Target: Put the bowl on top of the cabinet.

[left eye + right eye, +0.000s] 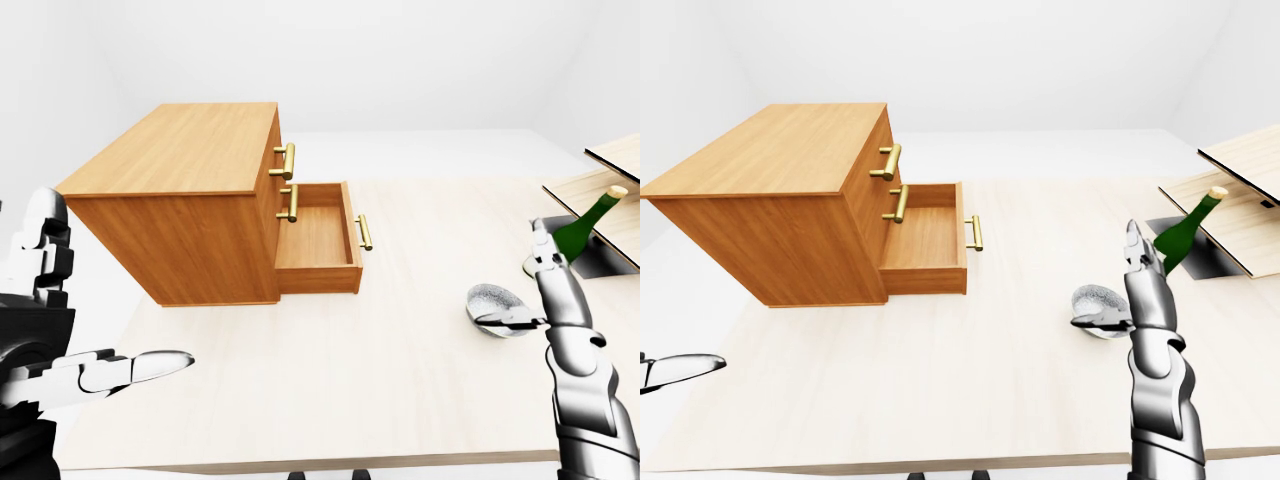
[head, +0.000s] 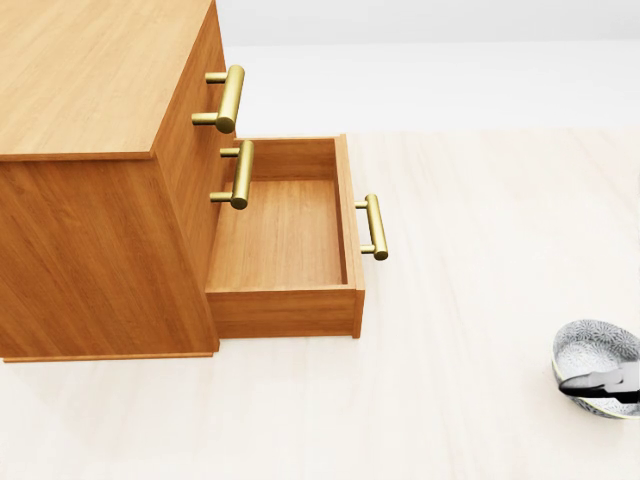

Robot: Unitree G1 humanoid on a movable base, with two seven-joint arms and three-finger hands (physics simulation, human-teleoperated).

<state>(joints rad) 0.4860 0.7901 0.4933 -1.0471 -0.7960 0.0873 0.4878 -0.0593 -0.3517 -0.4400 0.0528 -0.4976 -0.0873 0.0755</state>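
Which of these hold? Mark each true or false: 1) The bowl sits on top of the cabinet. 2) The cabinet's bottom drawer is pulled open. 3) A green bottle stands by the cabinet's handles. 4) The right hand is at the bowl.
1) False: the bowl rests on the table, right of the cabinet.
2) True: the drawer is open and looks empty.
3) False: the green bottle leans at the left-eye view's far right.
4) True: the right hand has a finger at the bowl's rim.
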